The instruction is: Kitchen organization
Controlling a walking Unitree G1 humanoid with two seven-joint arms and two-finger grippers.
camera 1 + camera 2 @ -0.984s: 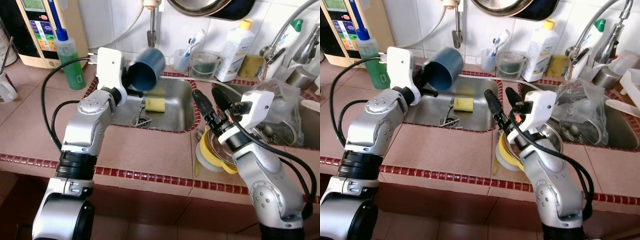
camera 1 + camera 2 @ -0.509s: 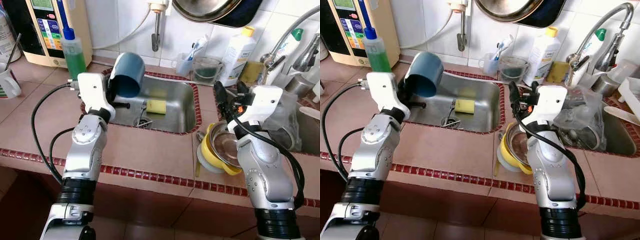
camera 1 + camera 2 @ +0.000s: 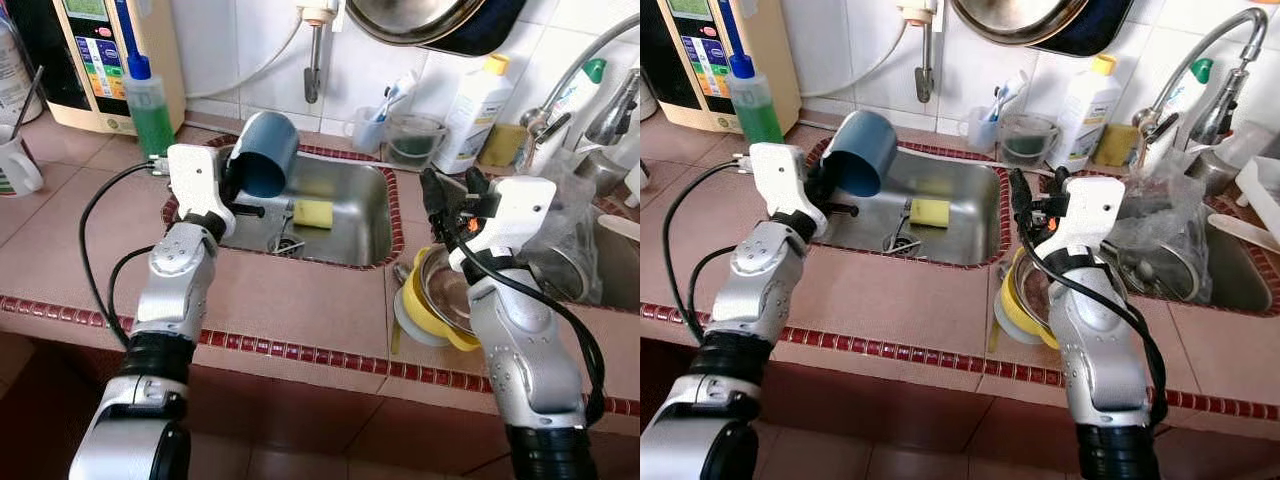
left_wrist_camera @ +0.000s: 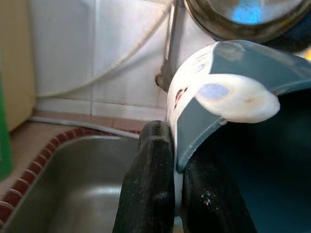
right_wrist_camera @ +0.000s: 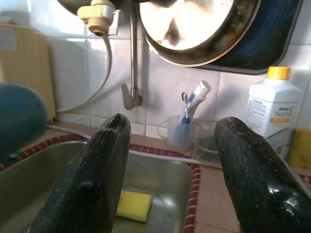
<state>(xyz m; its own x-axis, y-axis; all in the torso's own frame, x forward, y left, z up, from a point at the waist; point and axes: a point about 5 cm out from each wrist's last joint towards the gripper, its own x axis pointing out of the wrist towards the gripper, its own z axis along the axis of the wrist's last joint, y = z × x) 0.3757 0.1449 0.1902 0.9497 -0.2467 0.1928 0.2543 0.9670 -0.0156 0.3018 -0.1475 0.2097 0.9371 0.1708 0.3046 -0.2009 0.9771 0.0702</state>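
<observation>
The left gripper (image 3: 243, 192), fingers pinched on the rim of the blue cup (image 3: 264, 153), held it tilted over the sink (image 3: 365, 215) at ten o'clock; rigid, light, probably slippery; right gripper (image 3: 447, 192) gaped empty.

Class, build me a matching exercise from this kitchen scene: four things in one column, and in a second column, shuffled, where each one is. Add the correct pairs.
Things:
1. blue cup
2. yellow sponge
3. green bottle
4. yellow bowl

Places:
A. on the counter, under the right gripper's arm
B. lying in the steel sink
C. standing on the counter by the wall, beside the beige appliance
D. held tipped above the sink by the left gripper

Pairs: 1-D, 2-B, 3-C, 4-A
</observation>
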